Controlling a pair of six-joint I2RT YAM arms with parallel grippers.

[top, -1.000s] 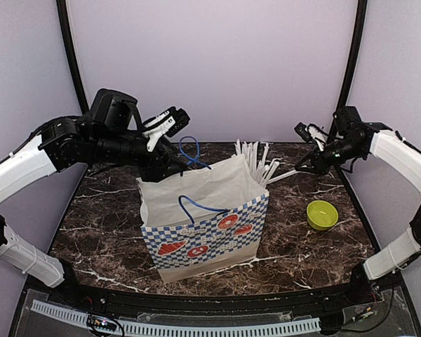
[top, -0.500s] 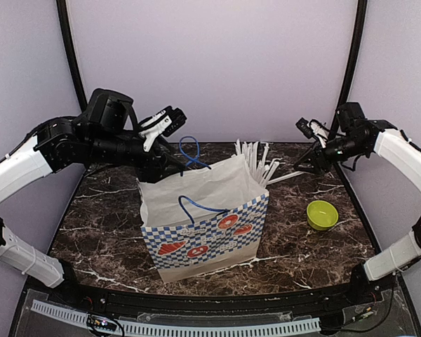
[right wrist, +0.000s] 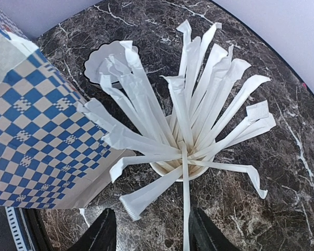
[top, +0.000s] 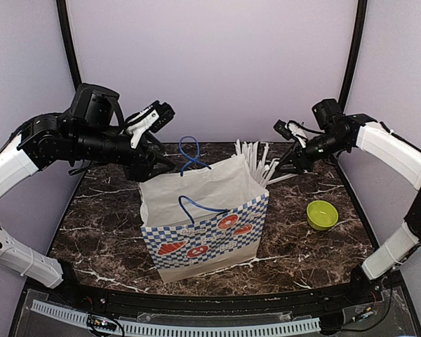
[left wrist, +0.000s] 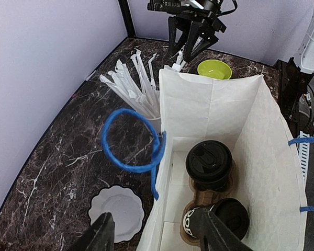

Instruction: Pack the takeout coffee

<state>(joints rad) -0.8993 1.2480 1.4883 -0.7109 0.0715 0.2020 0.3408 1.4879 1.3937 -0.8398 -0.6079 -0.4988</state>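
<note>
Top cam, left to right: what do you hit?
left gripper → paper bag → right gripper → green bowl. Straws skipped: they overlap the bag and the right gripper.

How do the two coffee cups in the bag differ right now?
The far cup stands upright, showing only its lid; the near cup appears to lean, its lid tipped sideways. White lettering shows on the near cup's side; none shows on the far cup. Both are black, lidded and inside the bag.
</note>
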